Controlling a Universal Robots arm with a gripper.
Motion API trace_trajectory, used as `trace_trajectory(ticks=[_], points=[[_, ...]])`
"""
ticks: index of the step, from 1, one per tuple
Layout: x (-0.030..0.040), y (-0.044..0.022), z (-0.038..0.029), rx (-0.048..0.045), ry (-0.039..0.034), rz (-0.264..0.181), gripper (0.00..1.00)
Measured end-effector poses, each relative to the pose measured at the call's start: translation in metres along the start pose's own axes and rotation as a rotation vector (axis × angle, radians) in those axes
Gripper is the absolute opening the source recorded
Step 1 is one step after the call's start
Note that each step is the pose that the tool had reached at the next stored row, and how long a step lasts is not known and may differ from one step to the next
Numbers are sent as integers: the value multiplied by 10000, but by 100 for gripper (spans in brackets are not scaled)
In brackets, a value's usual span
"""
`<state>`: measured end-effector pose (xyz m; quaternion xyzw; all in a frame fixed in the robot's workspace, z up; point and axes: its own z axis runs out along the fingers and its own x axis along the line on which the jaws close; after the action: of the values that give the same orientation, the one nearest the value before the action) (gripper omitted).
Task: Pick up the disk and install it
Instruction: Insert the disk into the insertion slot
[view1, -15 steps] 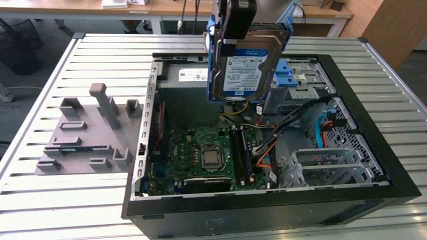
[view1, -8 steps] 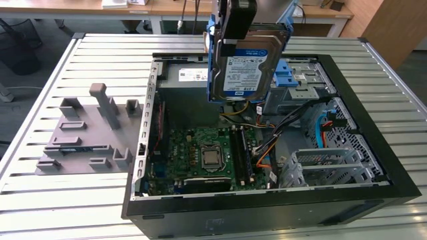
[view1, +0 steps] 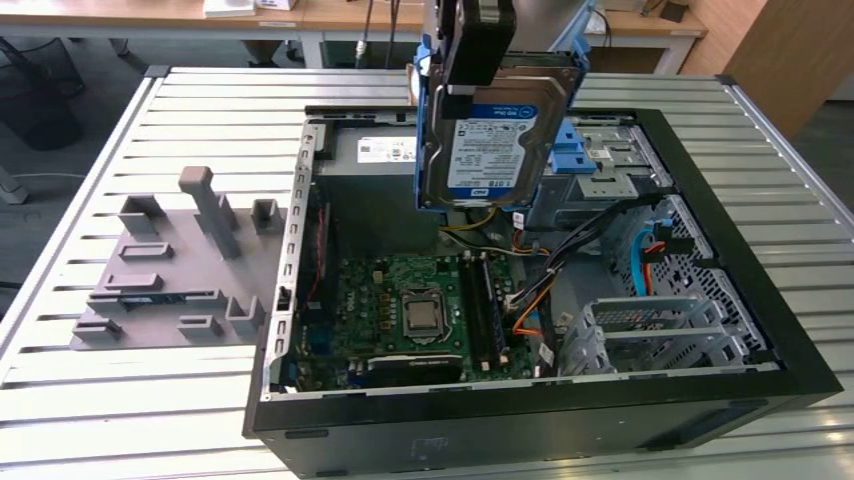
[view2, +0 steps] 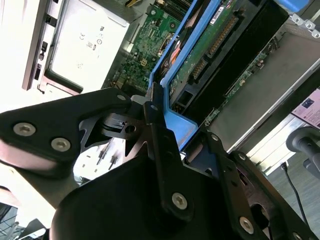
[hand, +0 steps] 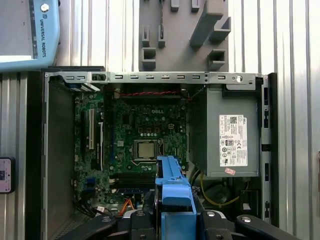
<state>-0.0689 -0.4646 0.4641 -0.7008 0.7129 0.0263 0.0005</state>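
**Pincer and disk.** In the second wrist view the pincer (view2: 161, 122) is clamped narrow on the blue rail (view2: 176, 126) of the disk (view2: 212, 42). The disk's green circuit side runs away from the camera. In the exterior view the disk (view1: 497, 140) hangs on edge below the pincer (view1: 470, 78) with its label facing the camera. Its top edge is partly covered by the pincer body.

**Clearance.** The disk is above the open case (view1: 534, 405), between the power supply (view1: 367, 150) and the drive bay (view1: 607, 160). It touches neither. How high its lower edge stands over the case floor cannot be told. It hides part of the power supply and the near side of the drive bay.

**Inside the case.** The motherboard (view1: 414, 310) lies exposed beneath. Loose cables (view1: 527, 300) run between it and a metal cage (view1: 654, 325) at the exterior view's right. In the first wrist view the power supply (hand: 225, 130) sits beside the motherboard (hand: 140, 135), with the blue rail (hand: 172, 192) in front of both.

**Surroundings.** The case rests on a slatted tabletop (view1: 160, 400). A grey fixture (view1: 174, 270) lies just beside the case on the exterior view's left, apart from the disk. Wooden desks (view1: 334, 12) stand beyond, cut off by the frame.
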Motion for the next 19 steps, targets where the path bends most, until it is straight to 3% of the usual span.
trace_trajectory(ticks=[5, 15, 19], points=[[7, -1, -1, -1, 2, -1, 37], [151, -7, -5, 0, 1, 0, 37], [150, -103, -8, -3, 1, -1, 37]])
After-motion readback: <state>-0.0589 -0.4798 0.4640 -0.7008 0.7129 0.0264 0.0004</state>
